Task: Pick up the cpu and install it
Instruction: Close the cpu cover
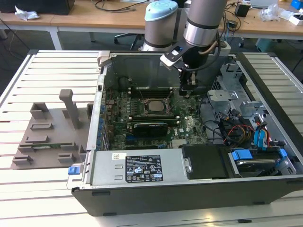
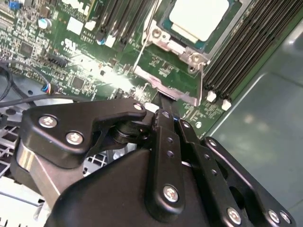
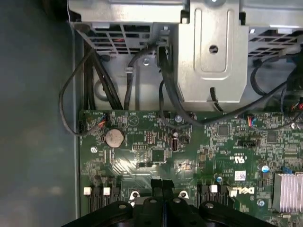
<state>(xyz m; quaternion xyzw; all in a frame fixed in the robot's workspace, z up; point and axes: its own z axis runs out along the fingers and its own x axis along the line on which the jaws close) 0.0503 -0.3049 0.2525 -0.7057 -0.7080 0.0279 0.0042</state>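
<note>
While the cpu (image 2: 199,16) is sitting in its socket (image 2: 158,40), your gripper (image 1: 188,91) is hovering just beside it.
Its fingers (image 3: 156,187) are pressing together, grasping nothing.

Your arm (image 1: 204,19) is reaching straight down, gripper (image 1: 189,89) hovering near the cpu (image 1: 155,106), fingers (image 3: 157,187) pinched together.

Cpu (image 2: 200,17) lies flat within the metal socket frame (image 2: 176,46) on the green motherboard (image 2: 80,66), silver top up. Black memory slots (image 2: 239,54) run alongside the frame, toward the board edge by the grey case wall (image 2: 272,90). Gripper (image 2: 164,105) hangs over the board just beside the frame (fingers pressed together, nothing between them), apart from the cpu. Black cables (image 2: 19,97) cross the board's opposite edge.
</note>
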